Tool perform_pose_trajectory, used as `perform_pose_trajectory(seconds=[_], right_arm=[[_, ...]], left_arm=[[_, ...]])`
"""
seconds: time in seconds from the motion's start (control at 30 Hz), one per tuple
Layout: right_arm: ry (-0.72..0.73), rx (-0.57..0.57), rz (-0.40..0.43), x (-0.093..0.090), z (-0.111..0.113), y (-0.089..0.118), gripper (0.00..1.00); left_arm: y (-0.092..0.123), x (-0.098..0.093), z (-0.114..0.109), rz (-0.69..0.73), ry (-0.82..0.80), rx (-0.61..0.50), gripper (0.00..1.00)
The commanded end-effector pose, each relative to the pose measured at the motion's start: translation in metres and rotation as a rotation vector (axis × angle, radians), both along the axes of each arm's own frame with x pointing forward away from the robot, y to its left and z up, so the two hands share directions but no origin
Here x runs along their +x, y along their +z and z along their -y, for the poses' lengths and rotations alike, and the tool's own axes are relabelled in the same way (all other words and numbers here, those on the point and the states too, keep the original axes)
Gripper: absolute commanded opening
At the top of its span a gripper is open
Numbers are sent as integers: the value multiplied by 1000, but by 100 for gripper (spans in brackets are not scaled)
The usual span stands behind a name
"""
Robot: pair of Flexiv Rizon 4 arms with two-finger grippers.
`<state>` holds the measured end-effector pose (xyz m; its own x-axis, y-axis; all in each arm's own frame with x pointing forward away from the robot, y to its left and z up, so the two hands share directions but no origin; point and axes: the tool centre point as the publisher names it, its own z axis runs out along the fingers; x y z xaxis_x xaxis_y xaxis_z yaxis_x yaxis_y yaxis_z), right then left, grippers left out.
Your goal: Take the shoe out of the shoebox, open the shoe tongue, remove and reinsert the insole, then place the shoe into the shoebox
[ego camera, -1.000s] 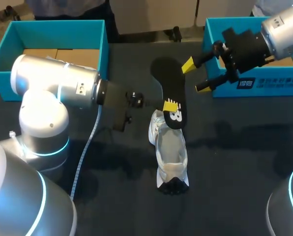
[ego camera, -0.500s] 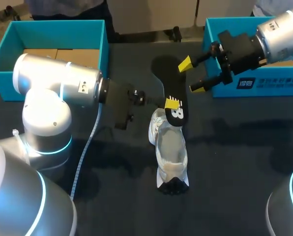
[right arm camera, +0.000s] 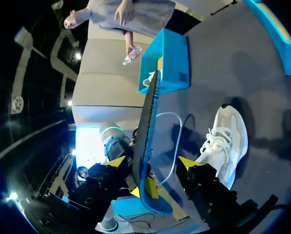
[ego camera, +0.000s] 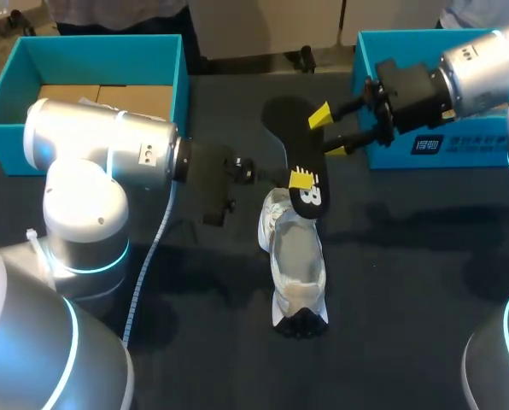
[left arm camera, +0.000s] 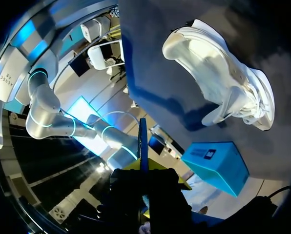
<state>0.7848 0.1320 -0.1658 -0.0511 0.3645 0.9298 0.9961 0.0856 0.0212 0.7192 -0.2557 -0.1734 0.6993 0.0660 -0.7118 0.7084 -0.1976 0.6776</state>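
Note:
The white shoe (ego camera: 296, 266) lies on the dark table, heel toward me; the left wrist view shows this shoe (left arm camera: 218, 83) ahead of the fingers. Above its toe the black insole (ego camera: 295, 154) is held up on edge, with my left gripper (ego camera: 299, 180) shut on its lower part. Edge-on, the insole (left arm camera: 143, 139) rises from my left gripper (left arm camera: 144, 171). My right gripper (ego camera: 326, 133) is at the insole's right edge. From the right wrist, the insole (right arm camera: 146, 126) stands between the fingers of my right gripper (right arm camera: 152, 163), which is open, with a gap to one finger.
A teal shoebox (ego camera: 184, 81) with cardboard inside stands at the back left. A second teal shoebox (ego camera: 459, 149) stands at the back right, behind my right arm. A white cable (ego camera: 152, 248) trails on the table near my left arm.
My right gripper has moved left to the insole and its fingers have narrowed. My left arm has shifted slightly right with the insole.

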Motion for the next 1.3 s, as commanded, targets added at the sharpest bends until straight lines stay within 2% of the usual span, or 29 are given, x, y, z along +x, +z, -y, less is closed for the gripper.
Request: perform_pose_trajectory(seconds=[0.03, 0.2, 0.3, 0.43, 0.67, 0.77, 1.17, 1.3], right_arm=[[-10, 15, -4, 1, -5, -6, 62], [-20, 22, -14, 1, -7, -8, 64], [-22, 28, -15, 1, -9, -9, 68], [-33, 25, -25, 2, -10, -9, 67], [-39, 23, -36, -1, -11, -3, 56], [-36, 22, -35, -2, -12, -1, 47], [0, 28, -46, -2, -17, -1, 43], [4, 27, -48, -2, -18, -2, 39]], left_arm=[[0, 1, 4, 4, 1, 1, 0], [0, 1, 4, 7, 1, 3, 0], [-1, 0, 5, 6, 1, 5, 0], [-1, -2, 7, 7, -3, 8, 0], [-2, -4, 8, 11, -8, 14, 0], [-3, -5, 8, 12, -8, 16, 0], [-3, -7, 8, 22, -8, 17, 0], [-3, -8, 8, 23, -10, 18, 0]])
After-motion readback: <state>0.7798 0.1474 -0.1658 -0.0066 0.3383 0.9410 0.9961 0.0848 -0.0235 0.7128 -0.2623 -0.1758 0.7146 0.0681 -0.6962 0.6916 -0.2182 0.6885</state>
